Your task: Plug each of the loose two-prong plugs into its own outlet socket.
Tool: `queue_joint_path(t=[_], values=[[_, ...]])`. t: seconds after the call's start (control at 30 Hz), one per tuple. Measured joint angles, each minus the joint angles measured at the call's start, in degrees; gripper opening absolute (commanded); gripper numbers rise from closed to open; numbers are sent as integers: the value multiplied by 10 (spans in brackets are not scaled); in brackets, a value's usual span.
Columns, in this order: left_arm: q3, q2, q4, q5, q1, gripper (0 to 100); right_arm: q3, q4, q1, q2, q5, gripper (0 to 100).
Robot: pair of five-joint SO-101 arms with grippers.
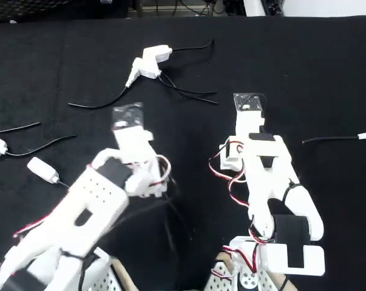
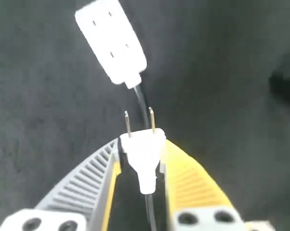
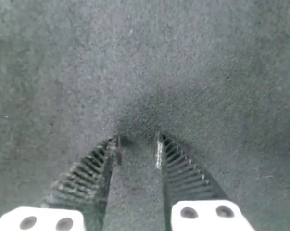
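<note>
The left end effector (image 2: 141, 142) is clamped on a two-prong plug (image 2: 142, 154), prongs toward an outlet socket (image 2: 111, 41). The right end effector (image 3: 137, 142) is narrowly open, empty.

Plug (image 2: 144, 150) in left pincer (image 2: 142, 143), prongs facing outlet socket (image 2: 111, 41) just beyond, apart.

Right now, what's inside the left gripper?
A white two-prong plug, prongs bare, pointing toward the outlet block. The fingers cover its sides, and it hides part of the block's cord.
</note>
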Motion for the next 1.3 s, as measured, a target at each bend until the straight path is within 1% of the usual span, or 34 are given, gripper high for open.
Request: queue_joint_path(t=[0.1, 0.13, 0.23, 0.27, 0.37, 0.43, 0.6, 0.77, 0.83, 1.0, 1.1, 1.2, 1.3], values=[[0, -55, 0, 37, -34, 30, 0, 0, 0, 0, 0, 109], [0, -73, 0, 47, -48, 30, 0, 0, 0, 0, 0, 96], [0, -122, 0, 63, -83, 30, 0, 0, 0, 0, 0, 8], [0, -138, 0, 67, -88, 30, 0, 0, 0, 0, 0, 15], [-9, -182, 1, 79, -78, 30, 0, 0, 0, 0, 0, 11], [-19, -208, 1, 94, -58, 30, 0, 0, 0, 0, 0, 11], [-25, -246, -1, 101, -10, 30, 0, -4, -9, 0, 0, 11], [-25, -252, -4, 113, 40, 30, 0, -39, -74, 0, -1, 11], [-25, -252, -6, 118, 46, 30, 0, -41, -99, 0, -3, 11], [-25, -252, -6, 121, 45, 30, 0, -41, -132, 0, -3, 11], [-25, -252, -18, 121, 17, 30, 0, -28, -151, -29, -24, 11], [-25, -252, -27, 121, -8, 30, 24, -12, -201, -108, -36, 11], [-25, -263, -18, 121, -15, 30, 63, -28, -243, -203, -39, 11]])
